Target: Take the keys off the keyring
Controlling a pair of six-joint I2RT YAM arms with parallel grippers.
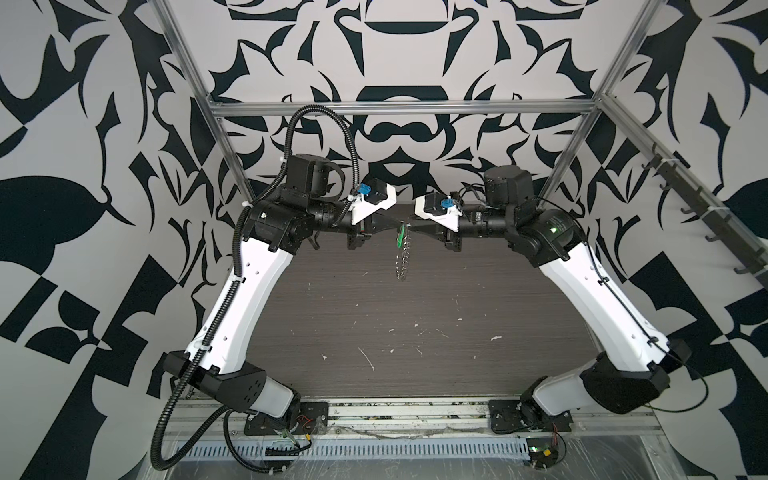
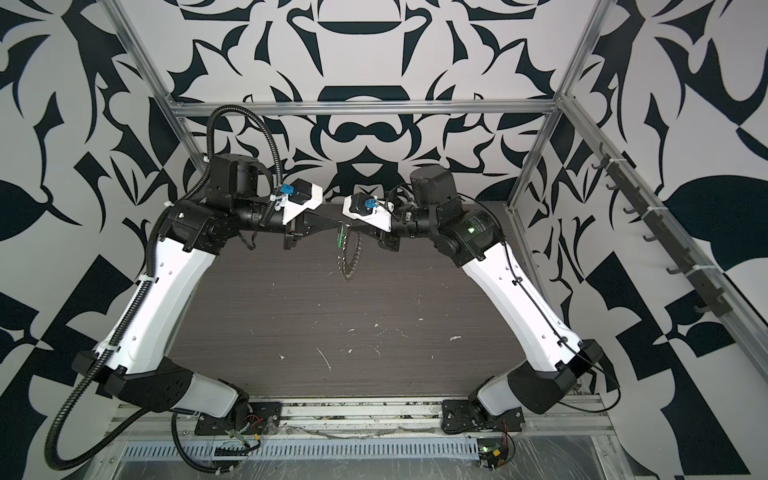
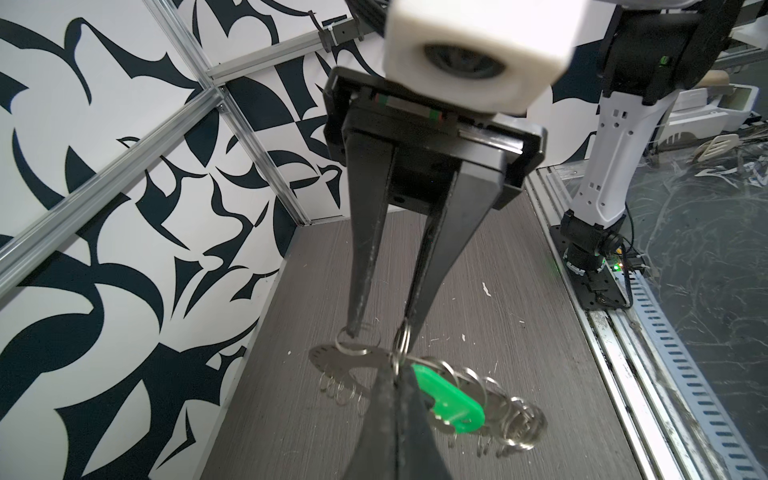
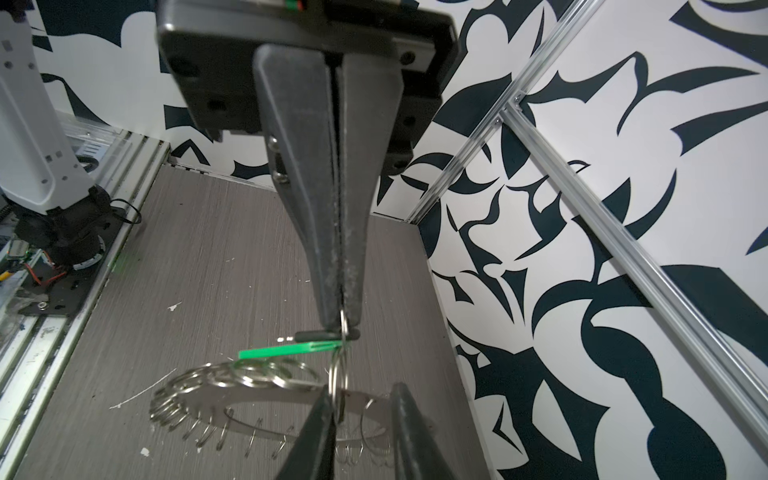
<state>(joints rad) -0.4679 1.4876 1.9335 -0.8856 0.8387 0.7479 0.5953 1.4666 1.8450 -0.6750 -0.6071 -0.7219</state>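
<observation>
Upper centre of both top views: two arms meet tip to tip over the table (image 1: pixel 374 324), the keyring (image 1: pixel 401 257) hanging edge-on beneath them. The right wrist view shows the left gripper (image 4: pixel 341 322) pinched tight on a small loop (image 4: pixel 333 376), the green-tagged key (image 4: pixel 291 348) just beside its tips. The right gripper (image 4: pixel 362 388) stands at the keyring's rim, jaws narrowly parted, one finger (image 4: pixel 320 419) just beside the loop.
</observation>
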